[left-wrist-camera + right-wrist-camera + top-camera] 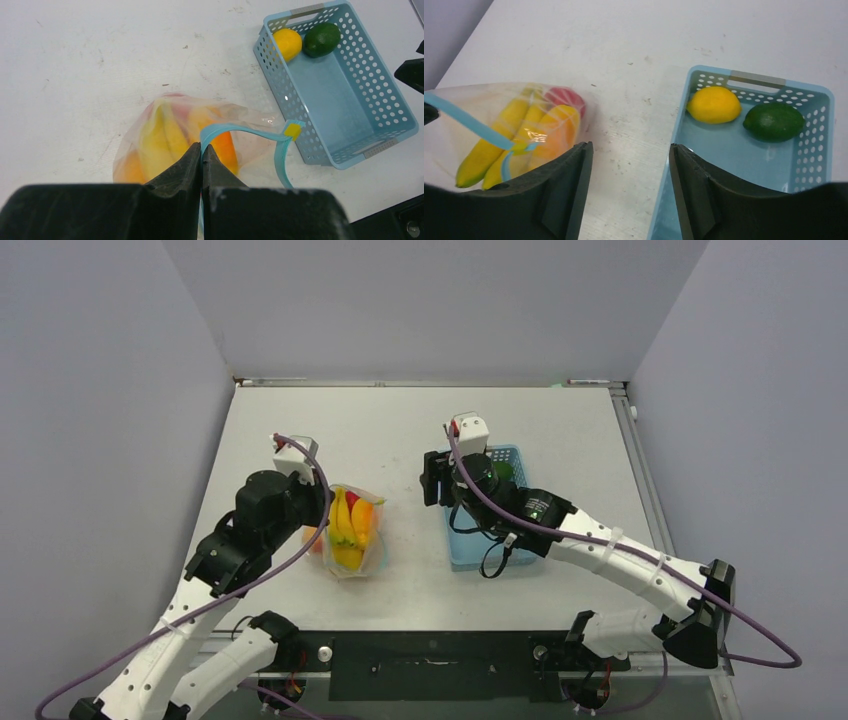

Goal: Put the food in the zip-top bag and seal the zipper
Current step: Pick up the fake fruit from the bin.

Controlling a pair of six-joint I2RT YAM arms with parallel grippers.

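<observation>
the zipper (235, 127) runs out of sight behind the left gripper (201, 148).

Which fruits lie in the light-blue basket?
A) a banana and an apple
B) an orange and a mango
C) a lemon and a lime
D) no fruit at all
C: a yellow lemon and a green lime sit side by side at one end of the basket.

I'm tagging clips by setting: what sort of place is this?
Probably a robotics lab bench: a white table boxed in by plain walls, left arm and right arm mounted at its edge.
</observation>
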